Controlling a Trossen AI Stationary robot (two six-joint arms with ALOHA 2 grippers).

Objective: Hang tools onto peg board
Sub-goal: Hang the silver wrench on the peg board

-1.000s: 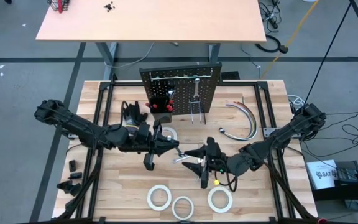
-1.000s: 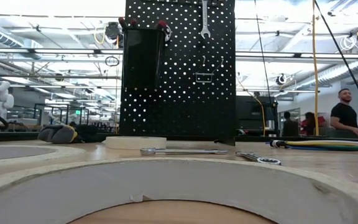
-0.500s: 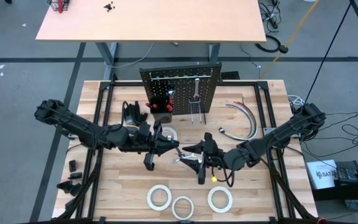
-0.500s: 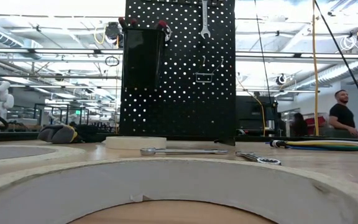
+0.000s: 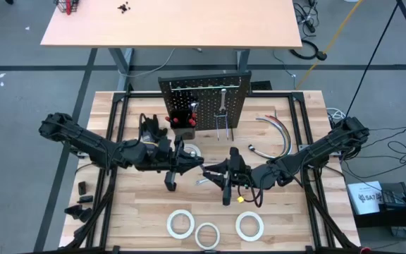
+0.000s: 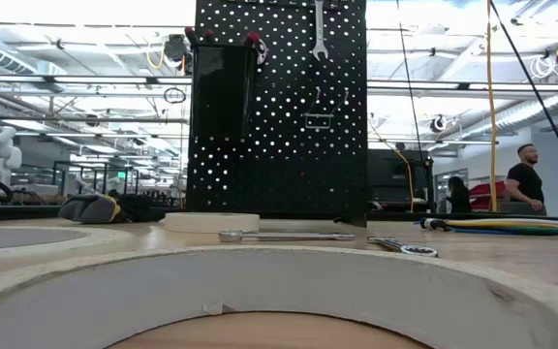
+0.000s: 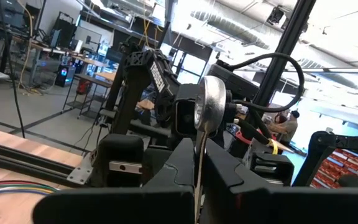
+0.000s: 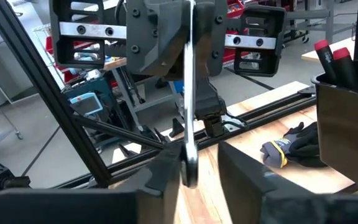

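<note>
A slim silver wrench (image 5: 204,173) with a round head (image 7: 211,102) hangs in the air between my two grippers over the table's middle. My left gripper (image 5: 191,166) is shut on it. My right gripper (image 5: 218,174) faces it, open. Its fingers (image 8: 165,177) stand on either side of the wrench's round free end (image 8: 189,169); I cannot tell whether one touches it. The black peg board (image 5: 204,99) stands at the far side. One wrench (image 6: 319,29) hangs on it, and red-handled screwdrivers stand in its bin (image 6: 223,97). My left gripper pinches the wrench's thin shaft (image 7: 197,171) between its two fingers. It comes level from the table's left. The wrench runs on along the fingers toward my right gripper, lifted clear of the table.
Three white tape rolls (image 5: 180,223) (image 5: 206,233) (image 5: 249,226) lie near the table's near edge, and one more (image 5: 192,152) lies before the board. Black gloves (image 5: 150,127) lie to the board's left, coloured cables (image 5: 279,131) to its right. Another wrench (image 6: 289,236) and a ratchet (image 6: 402,248) lie on the table.
My right gripper has moved a little toward the table's far edge. It has closed in on the wrench's free end and stayed open. The wrench has kept its place.
</note>
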